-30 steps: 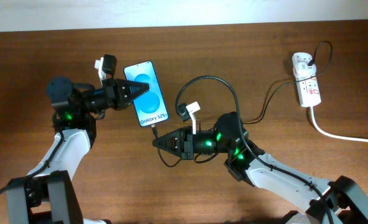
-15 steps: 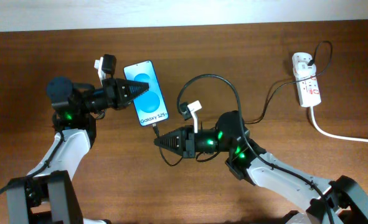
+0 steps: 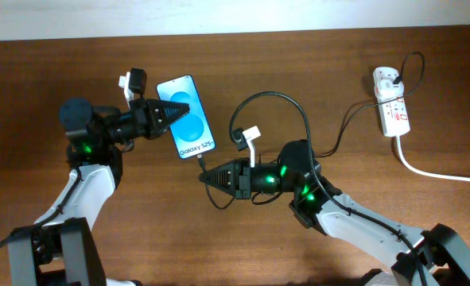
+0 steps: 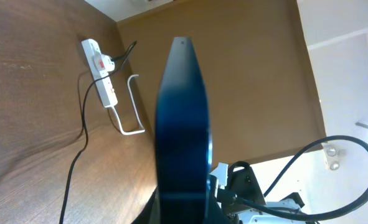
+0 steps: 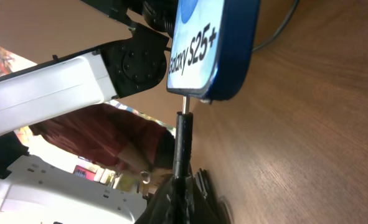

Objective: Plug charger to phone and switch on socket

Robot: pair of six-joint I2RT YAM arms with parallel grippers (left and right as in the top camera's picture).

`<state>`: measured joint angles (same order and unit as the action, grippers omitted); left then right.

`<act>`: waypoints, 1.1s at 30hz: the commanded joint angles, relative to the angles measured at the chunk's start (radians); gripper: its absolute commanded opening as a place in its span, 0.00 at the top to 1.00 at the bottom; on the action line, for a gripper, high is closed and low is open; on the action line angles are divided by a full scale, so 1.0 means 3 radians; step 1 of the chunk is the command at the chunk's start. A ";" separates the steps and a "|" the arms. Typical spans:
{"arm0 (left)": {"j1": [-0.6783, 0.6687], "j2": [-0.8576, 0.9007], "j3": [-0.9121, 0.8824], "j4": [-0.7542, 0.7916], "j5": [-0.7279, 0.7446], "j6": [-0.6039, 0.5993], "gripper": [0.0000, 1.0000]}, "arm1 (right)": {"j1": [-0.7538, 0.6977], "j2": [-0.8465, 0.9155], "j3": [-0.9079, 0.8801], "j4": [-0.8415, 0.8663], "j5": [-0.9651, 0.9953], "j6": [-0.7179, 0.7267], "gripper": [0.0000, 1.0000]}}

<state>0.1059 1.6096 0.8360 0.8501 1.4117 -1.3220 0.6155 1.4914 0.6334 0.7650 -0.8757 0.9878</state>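
Observation:
The phone (image 3: 186,117) with its blue screen is held tilted above the table, and my left gripper (image 3: 168,116) is shut on its left edge; it shows edge-on in the left wrist view (image 4: 182,118). My right gripper (image 3: 205,176) is shut on the charger's connector (image 5: 182,140), whose metal tip touches the phone's bottom edge (image 5: 210,50) at the port. The black charger cable (image 3: 298,115) loops back under my right gripper and runs to the white adapter on the socket (image 3: 393,102) at the far right. The socket also shows in the left wrist view (image 4: 100,72).
The socket's thick white cord (image 3: 441,173) curves off toward the right edge. A white wall borders the table's far side.
My right gripper has moved slightly right and up with the connector, bringing the tip against the phone's bottom edge. The left gripper and phone barely shifted.

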 commanded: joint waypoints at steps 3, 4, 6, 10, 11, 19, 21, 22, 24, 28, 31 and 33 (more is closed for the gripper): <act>-0.0004 -0.0048 0.0033 0.0019 0.0169 -0.0009 1.00 | -0.0046 0.0008 0.0084 0.0033 0.0280 -0.0033 0.96; -0.0004 -0.0048 0.0033 0.0019 0.0169 -0.0009 1.00 | -0.0046 0.0009 0.0084 0.0033 0.0280 -0.0032 0.96; -0.0004 -0.0048 0.0033 0.0019 0.0169 -0.0008 1.00 | -0.0043 0.0009 0.0084 0.0034 0.0281 0.0008 0.96; -0.0004 -0.0048 0.0033 0.0019 0.0168 -0.0008 1.00 | -0.0042 0.0009 0.0084 0.0058 0.0292 0.0069 0.96; -0.0004 -0.0048 0.0033 0.0019 0.0168 -0.0008 1.00 | -0.0042 0.0009 0.0084 0.0060 0.0292 0.0080 0.96; -0.0005 -0.0048 0.0033 0.0020 0.0169 -0.0006 1.00 | 0.0042 0.0010 0.0085 0.0156 0.0384 0.0079 0.96; -0.0005 -0.0048 0.0033 0.0033 0.0197 -0.0006 1.00 | 0.0042 0.0013 0.0085 0.0156 0.0406 0.0076 0.96; -0.0005 -0.0048 0.0033 0.0079 0.0259 -0.0006 1.00 | 0.0039 0.0013 0.0085 0.0155 0.0404 0.0050 0.96; -0.0005 -0.0048 0.0033 0.0196 0.0434 -0.0006 1.00 | 0.0039 0.0013 0.0085 0.0137 0.0403 -0.0011 0.96; -0.0036 -0.0048 0.0029 0.0256 0.0542 -0.0005 1.00 | 0.0014 0.0013 0.0086 0.0108 0.0418 -0.0188 0.96; -0.0153 -0.0048 0.0029 0.0256 0.0542 -0.0006 1.00 | -0.0104 0.0013 0.0106 0.0121 0.0416 -0.0200 0.96; -0.0258 -0.0048 0.0029 0.0257 0.0542 0.0000 1.00 | -0.0116 0.0013 0.0155 0.0121 0.0413 -0.0198 0.96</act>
<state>0.0917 1.6096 0.8406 0.9192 1.4292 -1.3289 0.6285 1.4937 0.6334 0.7780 -0.8577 0.9459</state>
